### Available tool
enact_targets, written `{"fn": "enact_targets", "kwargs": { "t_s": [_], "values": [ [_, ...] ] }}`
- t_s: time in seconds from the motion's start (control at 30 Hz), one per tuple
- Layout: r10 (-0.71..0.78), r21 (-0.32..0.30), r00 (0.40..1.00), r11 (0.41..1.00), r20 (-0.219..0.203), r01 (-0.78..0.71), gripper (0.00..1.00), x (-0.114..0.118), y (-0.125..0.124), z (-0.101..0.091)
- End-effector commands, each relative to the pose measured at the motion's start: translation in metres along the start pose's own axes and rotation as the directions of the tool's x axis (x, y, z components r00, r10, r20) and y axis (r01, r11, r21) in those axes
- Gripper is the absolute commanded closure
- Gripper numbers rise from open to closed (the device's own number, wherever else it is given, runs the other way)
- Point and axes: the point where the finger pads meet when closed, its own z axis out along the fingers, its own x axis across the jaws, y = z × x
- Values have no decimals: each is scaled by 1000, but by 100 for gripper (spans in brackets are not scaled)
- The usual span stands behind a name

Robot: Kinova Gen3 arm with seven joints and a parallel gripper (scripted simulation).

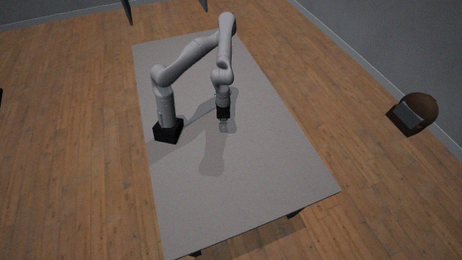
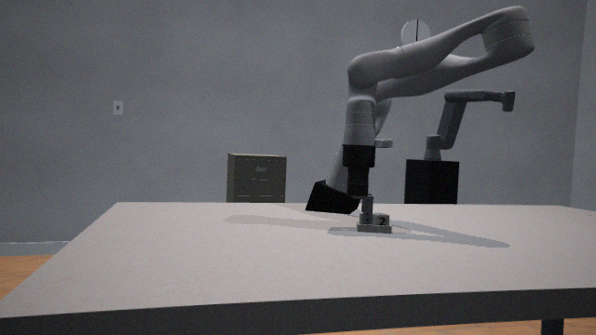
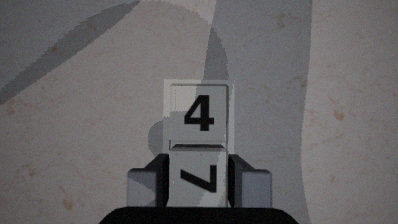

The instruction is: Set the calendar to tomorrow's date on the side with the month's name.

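A small grey tray (image 2: pixel 373 229) (image 3: pixel 166 115) lies flat on the table (image 2: pixel 233 251) and holds two white cubes side by side. In the wrist view one cube (image 3: pixel 220 100) shows a 4 on top and the nearer cube (image 3: pixel 197 165) shows a 7 on top. In the exterior view the right cube (image 2: pixel 382 220) shows a 2 on its side. My gripper (image 3: pixel 198 172) (image 2: pixel 367 208) (image 1: pixel 223 123) points straight down, with its fingers against both sides of the 7 cube, which stands level with the other one. That cube's side faces are hidden by the fingers. I cannot make out the month's name.
The arm's black base (image 1: pixel 167 131) stands on the table's left part. Off the table are a cabinet (image 2: pixel 256 178), a second arm on a black pedestal (image 2: pixel 431 181) and a brown round object (image 1: pixel 419 110) on the floor.
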Motion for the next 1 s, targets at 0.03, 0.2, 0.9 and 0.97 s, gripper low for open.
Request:
{"fn": "enact_targets", "kwargs": {
  "t_s": [0.03,0.2,0.9,0.97],
  "values": [
    [0,0,1000,1000,-1,0,40,0,0,0],
    [0,0,1000,1000,-1,0,34,0,0,0],
    [0,0,1000,1000,-1,0,10,0,0,0],
    [0,0,1000,1000,-1,0,10,0,0,0]
  ]
}}
